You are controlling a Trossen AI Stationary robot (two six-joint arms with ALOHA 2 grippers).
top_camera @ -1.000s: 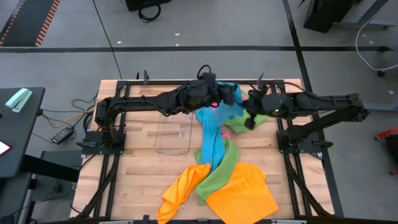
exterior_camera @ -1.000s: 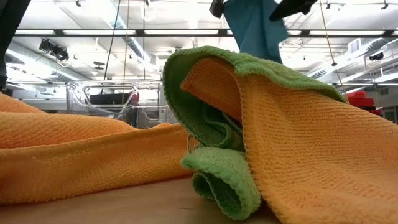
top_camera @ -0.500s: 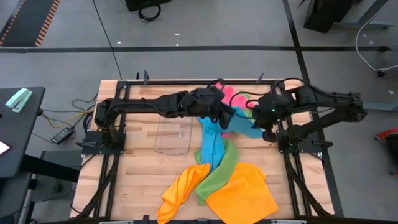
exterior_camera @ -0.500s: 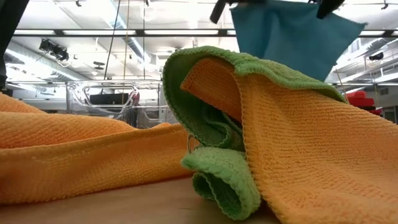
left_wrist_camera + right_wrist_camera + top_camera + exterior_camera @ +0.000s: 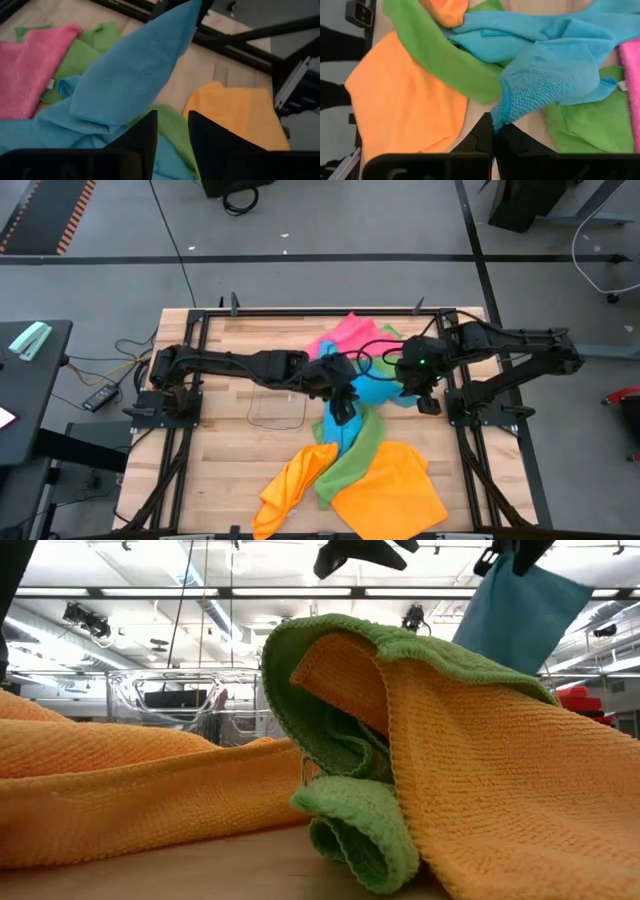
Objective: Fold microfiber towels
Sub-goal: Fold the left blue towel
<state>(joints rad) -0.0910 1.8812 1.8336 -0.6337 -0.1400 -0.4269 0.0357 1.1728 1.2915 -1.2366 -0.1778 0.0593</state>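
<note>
Item in hand: sky-blue microfiber towel (image 5: 375, 388), soft and square; one corner lifted off the heap near the middle of the table, rather toward the right edge, the rest trailing down toward the near edge.
Right gripper (image 5: 495, 131): fingers together, clamped on that raised blue corner (the cloth bunches right at the fingertips in the right wrist view).
Left gripper (image 5: 170, 131): over the middle of the table, just beside the blue towel; fingers apart with nothing between them, the blue cloth hanging free ahead of them.
Pink microfiber towel (image 5: 350, 338): spread toward the far edge, partly under the blue one.
Green microfiber towels (image 5: 352, 455): one long strip running from the centre toward the near edge, tangled with the blue; another patch beside the pink.
Orange microfiber towels (image 5: 392, 492): two, at the near edge, overlapped by the green strip.
Clear plastic tray (image 5: 277, 400): left of centre, apart from the heap.
Support: slatted wooden table (image 5: 220, 470).
Progress: judged early; nothing lies flat or folded yet.
Risk: the blue towel hangs from a single corner, so a further lift may drag the tangled green strip along; a one-point hold may also let the cloth twist or slip rather than spread for folding.
</note>
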